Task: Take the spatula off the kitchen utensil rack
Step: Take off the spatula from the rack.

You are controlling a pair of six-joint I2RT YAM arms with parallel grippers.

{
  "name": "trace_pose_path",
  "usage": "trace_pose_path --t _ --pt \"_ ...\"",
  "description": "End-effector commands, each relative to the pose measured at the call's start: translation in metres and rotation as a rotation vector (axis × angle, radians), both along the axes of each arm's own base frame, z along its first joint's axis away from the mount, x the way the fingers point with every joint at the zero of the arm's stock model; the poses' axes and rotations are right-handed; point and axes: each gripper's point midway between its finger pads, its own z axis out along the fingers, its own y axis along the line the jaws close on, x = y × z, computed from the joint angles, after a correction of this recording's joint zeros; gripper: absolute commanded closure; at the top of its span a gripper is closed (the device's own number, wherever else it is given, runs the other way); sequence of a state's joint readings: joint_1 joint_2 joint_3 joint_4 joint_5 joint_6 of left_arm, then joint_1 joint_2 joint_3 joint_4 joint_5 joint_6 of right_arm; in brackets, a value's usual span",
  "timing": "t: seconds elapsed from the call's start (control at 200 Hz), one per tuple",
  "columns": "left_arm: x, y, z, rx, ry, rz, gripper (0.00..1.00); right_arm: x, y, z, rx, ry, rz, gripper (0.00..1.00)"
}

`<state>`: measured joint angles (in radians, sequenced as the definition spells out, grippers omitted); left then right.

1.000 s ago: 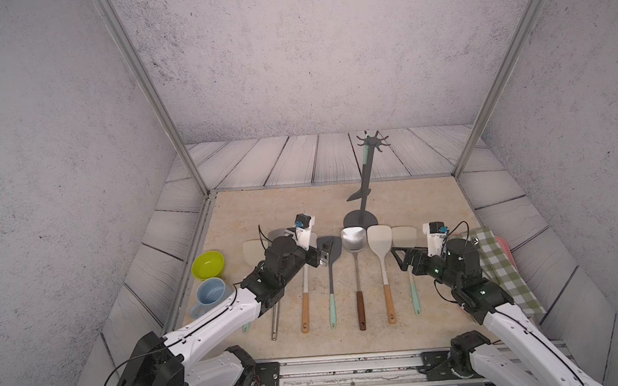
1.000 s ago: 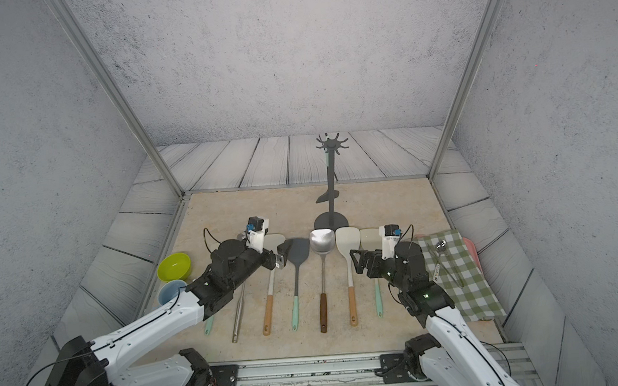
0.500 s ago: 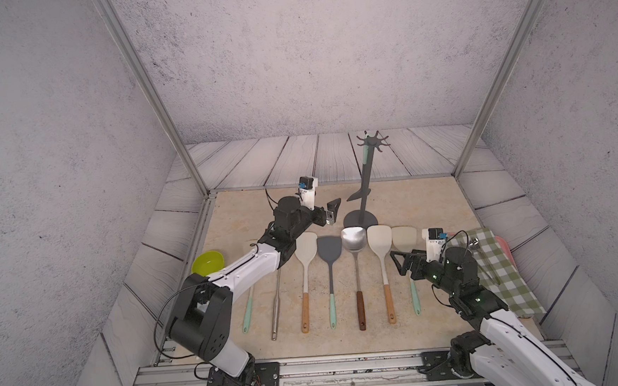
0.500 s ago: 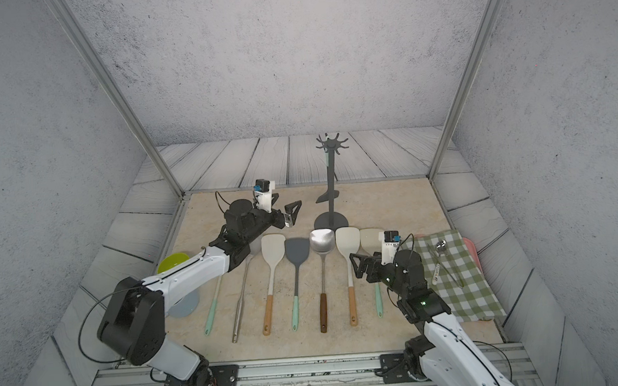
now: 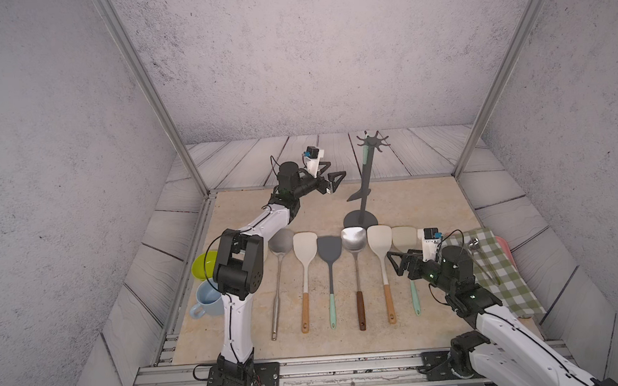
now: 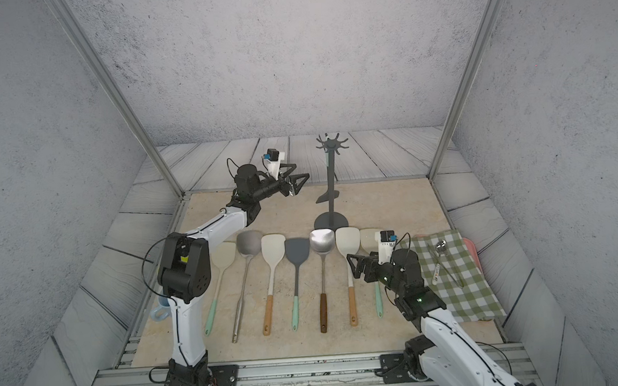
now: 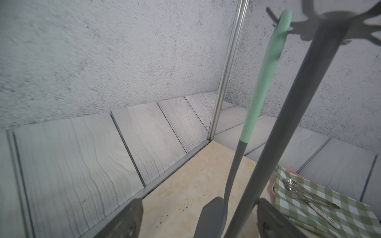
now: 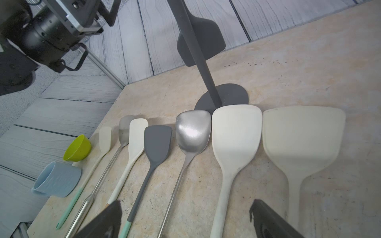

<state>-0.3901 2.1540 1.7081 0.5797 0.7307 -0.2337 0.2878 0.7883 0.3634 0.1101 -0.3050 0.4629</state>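
1. Dark grey metal, the kitchen utensil rack point(image 5: 360, 221) stood upright mid-bench, just beyond a row of utensils point(image 5: 328, 252);
2. The spatula point(image 7: 263, 82), mint handle above a grey blade, hung from a crown hook on the rack's left-edge side, its blade clear of the bench;
3. The left fingers point(image 5: 337, 178) were spread wide and raised, near the spatula yet apart from it, gripping nothing;
4. The right fingers point(image 5: 396, 264) were likewise spread and empty, low over the row beside a checked cloth point(image 5: 495, 263) at the right edge.
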Motion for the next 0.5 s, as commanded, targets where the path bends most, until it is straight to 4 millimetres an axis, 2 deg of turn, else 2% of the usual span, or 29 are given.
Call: trace_pose_path --t 0.0,0.14,0.495 --pt "-0.009 -0.017 0.011 -0.035 -0.049 -0.124 0.14 0.001 0.006 0.001 -0.001 -0.018 0.035 0.01" --pt "0.0 -0.027 0.004 -0.057 -0.045 -0.151 0.18 0.003 0.01 -0.003 -0.002 0.002 0.053 0.01" --pt "0.009 -0.059 -0.019 -0.016 -0.037 -0.151 0.21 0.004 0.012 -0.003 0.002 0.004 0.063 0.01"
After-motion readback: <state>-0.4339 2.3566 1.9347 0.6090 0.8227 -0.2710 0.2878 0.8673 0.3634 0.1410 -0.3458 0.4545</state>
